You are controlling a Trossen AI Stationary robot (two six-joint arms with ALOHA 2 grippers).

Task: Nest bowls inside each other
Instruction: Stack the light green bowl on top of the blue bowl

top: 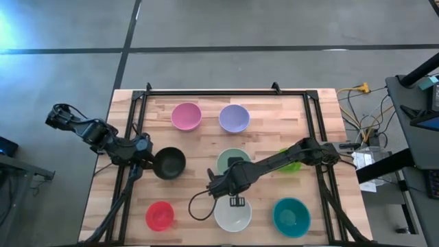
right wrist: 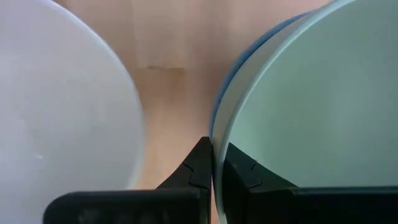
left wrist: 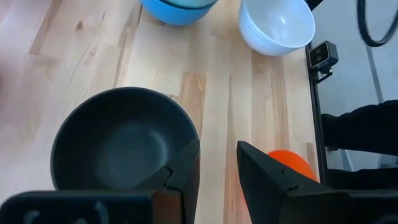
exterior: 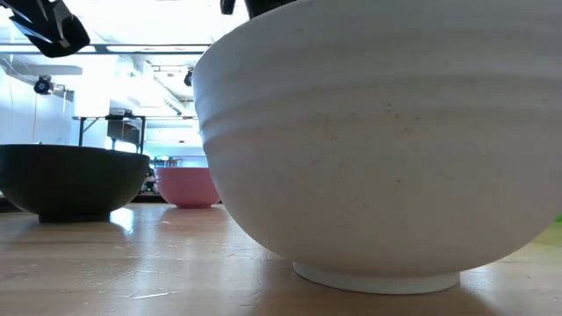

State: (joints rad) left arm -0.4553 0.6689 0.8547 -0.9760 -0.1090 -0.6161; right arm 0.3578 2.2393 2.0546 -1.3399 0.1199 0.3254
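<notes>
As right gripper [right wrist: 214, 163] pinches rim of mint bowl [top: 234, 161], already sitting in blue bowl [right wrist: 225, 93], thin grip may slip, dropping stack on white bowl [top: 232, 215] at 6 o'clock. Left gripper [left wrist: 217, 165], fingers apart, hovers high above black bowl [top: 169, 163] rim at 9 o'clock.

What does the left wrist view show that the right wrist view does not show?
Only the left wrist view shows the black bowl, with the left pincer open high above it, and part of the red bowl. Only the right wrist view shows the mint green bowl from close up, sitting inside a blue bowl, with the right pincer shut on their rims. Both views show the white bowl and the wooden table.
</notes>
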